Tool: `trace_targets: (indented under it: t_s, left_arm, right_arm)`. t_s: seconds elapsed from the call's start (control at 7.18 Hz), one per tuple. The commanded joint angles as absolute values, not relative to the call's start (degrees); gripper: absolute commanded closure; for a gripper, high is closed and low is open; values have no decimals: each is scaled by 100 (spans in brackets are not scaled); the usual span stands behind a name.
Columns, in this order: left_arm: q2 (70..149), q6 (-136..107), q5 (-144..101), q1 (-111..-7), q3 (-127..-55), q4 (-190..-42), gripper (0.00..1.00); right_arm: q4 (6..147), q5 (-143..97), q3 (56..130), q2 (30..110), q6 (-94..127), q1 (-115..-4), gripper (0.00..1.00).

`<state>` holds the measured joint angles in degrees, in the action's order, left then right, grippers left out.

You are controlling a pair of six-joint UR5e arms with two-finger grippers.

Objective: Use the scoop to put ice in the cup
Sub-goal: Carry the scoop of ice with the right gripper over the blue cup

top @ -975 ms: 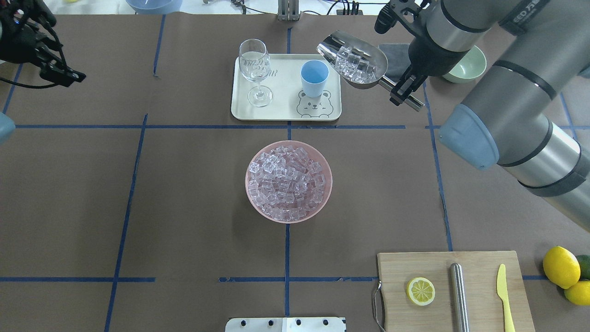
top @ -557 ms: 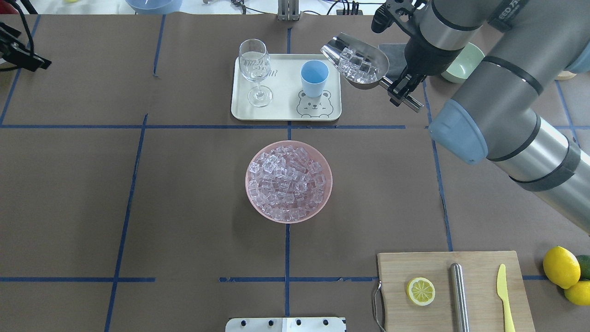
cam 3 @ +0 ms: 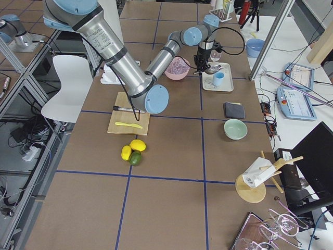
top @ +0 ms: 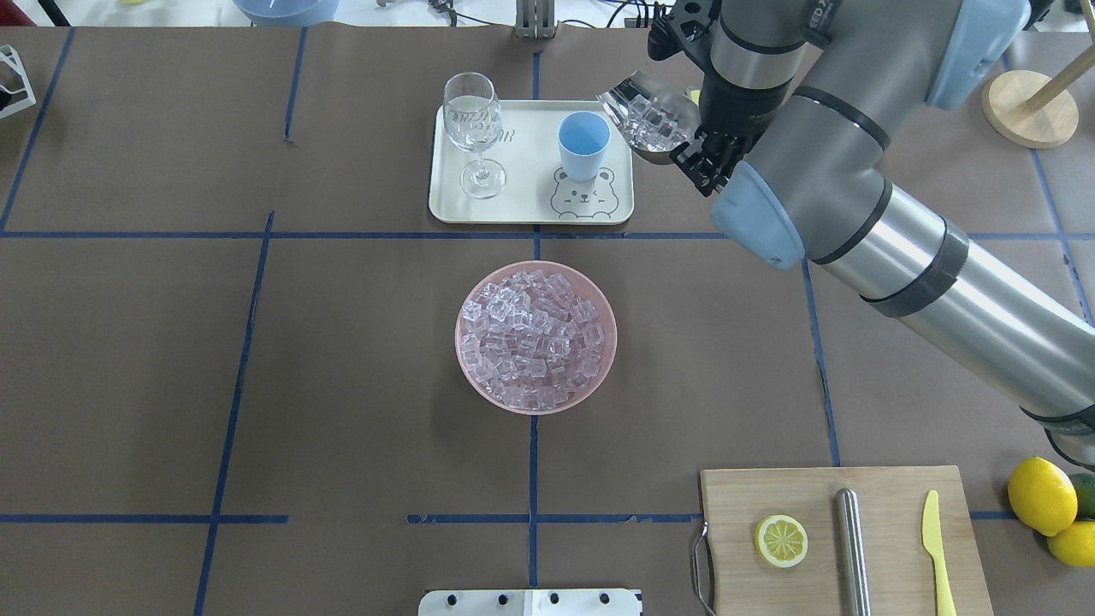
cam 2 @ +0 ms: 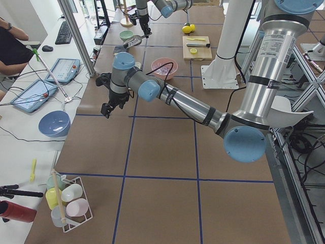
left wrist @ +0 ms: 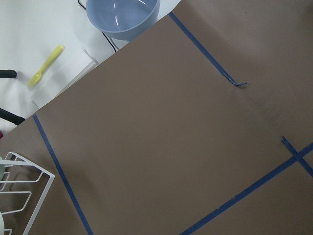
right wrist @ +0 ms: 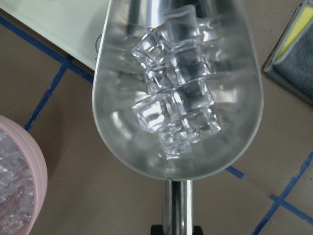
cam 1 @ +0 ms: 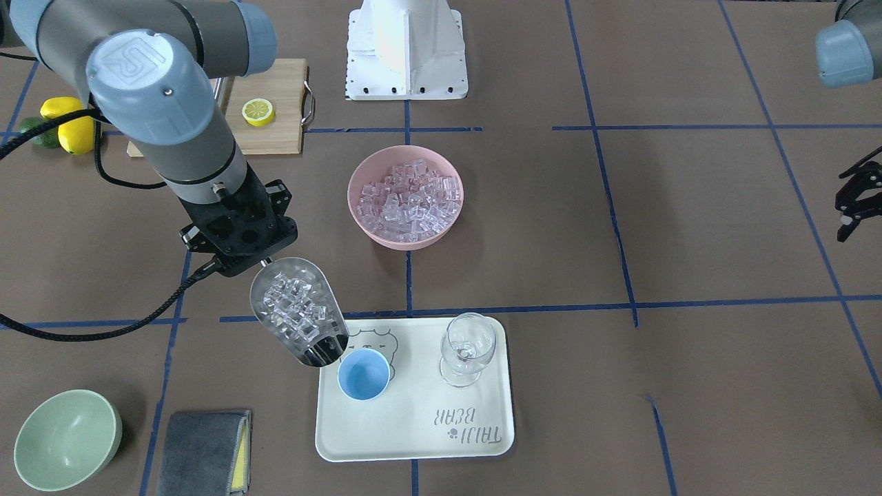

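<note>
Scoop (cam 1: 320, 350): mirror-bright silver steel.
Ice (right wrist: 176, 105): clear, glassy.
Cup (cam 1: 363, 374): plain light blue.
Tray (cam 1: 386, 434): cream, with grey bear outline and grey lettering.
Wine glass (cam 1: 467, 348): clear.
Ice bowl (cam 1: 353, 200): pink.
Second bowl (cam 1: 41, 461): pale green.
Cloth (cam 1: 200, 451): dark grey, yellow edge.
Table covering (top: 342, 342): brown, gridded with blue tape lines.
Cutting board (top: 890, 547): pale wood.
Lemon slice (top: 780, 540), knife (top: 935, 547), lemons (top: 1040, 494): yellow.
Lime (top: 1085, 494): dark green.
</note>
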<state>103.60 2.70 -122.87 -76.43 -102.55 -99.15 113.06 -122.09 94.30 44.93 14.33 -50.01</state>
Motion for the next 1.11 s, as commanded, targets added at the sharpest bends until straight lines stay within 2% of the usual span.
trace_targets:
  t_s: [0.0, 0.56, 0.98]
  left_arm:
    - [10318, 299, -12287, -7646, -10257, -9923, 0]
    - [10310, 308, -12287, -7646, -10266, -9940, 0]
    - [10318, 316, -12287, -7646, -10257, -9958, 0]
  right_arm:
    - [11686, -12068, 9054, 4098, 1547, -4887, 100]
    - [12978, -11830, 8607, 3369, 1407, -4755, 100]
    - [13087, -11839, 8070, 2998, 1389, -4755, 100]
